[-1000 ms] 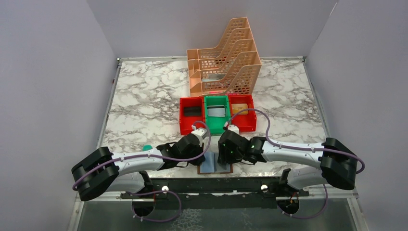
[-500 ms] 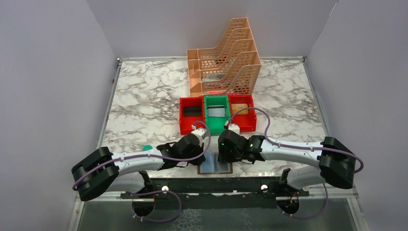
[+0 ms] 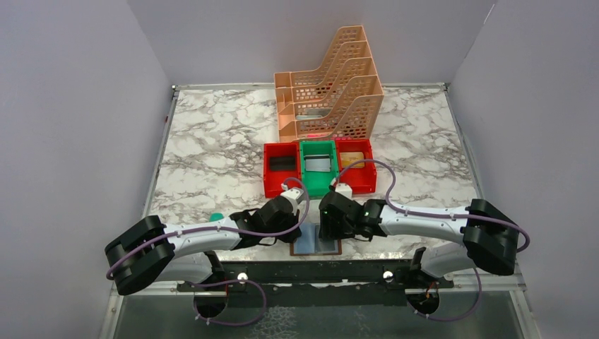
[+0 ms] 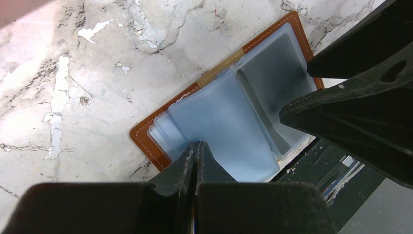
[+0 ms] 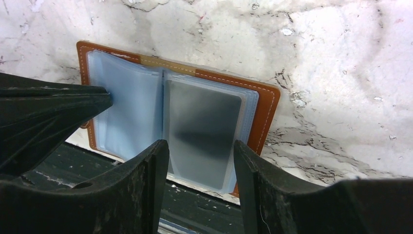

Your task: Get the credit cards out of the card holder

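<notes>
— On the marbled desk (image 3: 212, 141), where was the card holder (image 3: 311, 245)?
— Open at the near edge, the left fingers (image 4: 182, 168) clenched, pinning one page.
— What changed?
— The right fingers (image 5: 146, 180) had spread slightly wider, empty, astride the pocketed credit card (image 5: 204, 126); extraction seemingly not begun.

Card holder (image 5: 267, 117): brown stitched leather, matt. Inner sleeves (image 5: 131, 112): translucent smooth plastic. Surface (image 4: 73, 73): marble-pattern, scuffed, low gloss.
</notes>
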Robot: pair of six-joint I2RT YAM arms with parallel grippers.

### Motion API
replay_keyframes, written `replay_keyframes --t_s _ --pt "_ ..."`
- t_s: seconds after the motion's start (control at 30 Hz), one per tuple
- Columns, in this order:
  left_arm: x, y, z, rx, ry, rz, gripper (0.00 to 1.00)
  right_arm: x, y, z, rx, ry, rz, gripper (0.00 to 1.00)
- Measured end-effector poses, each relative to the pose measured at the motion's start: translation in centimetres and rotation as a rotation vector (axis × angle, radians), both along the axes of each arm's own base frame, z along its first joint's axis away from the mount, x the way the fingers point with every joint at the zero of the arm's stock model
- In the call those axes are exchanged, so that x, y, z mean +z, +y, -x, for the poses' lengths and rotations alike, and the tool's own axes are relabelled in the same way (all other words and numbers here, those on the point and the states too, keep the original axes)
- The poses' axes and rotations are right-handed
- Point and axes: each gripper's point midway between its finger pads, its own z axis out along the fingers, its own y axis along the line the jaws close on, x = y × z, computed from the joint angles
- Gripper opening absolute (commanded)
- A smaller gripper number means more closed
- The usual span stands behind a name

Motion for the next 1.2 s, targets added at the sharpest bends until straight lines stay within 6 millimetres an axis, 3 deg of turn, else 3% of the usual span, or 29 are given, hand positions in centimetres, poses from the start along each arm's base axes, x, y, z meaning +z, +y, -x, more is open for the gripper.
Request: replay_keyframes --t_s 0.33,0.67,1.2 --pt "0.0 0.0 0.1 0.001 0.005 0.003 0.0 -0.4 0.1 0.0 0.002 0.001 -0.006 0.5" --pt "0.0 -0.1 0.1 0.006 0.009 0.005 0.0 2.7 1.3 -0.4 0.007 -0.057 -0.135 0.5" --pt "0.3 -0.2 0.1 0.012 0.009 0.017 0.0 3.6 3.6 0.2 0.015 -0.039 -0.319 0.48"
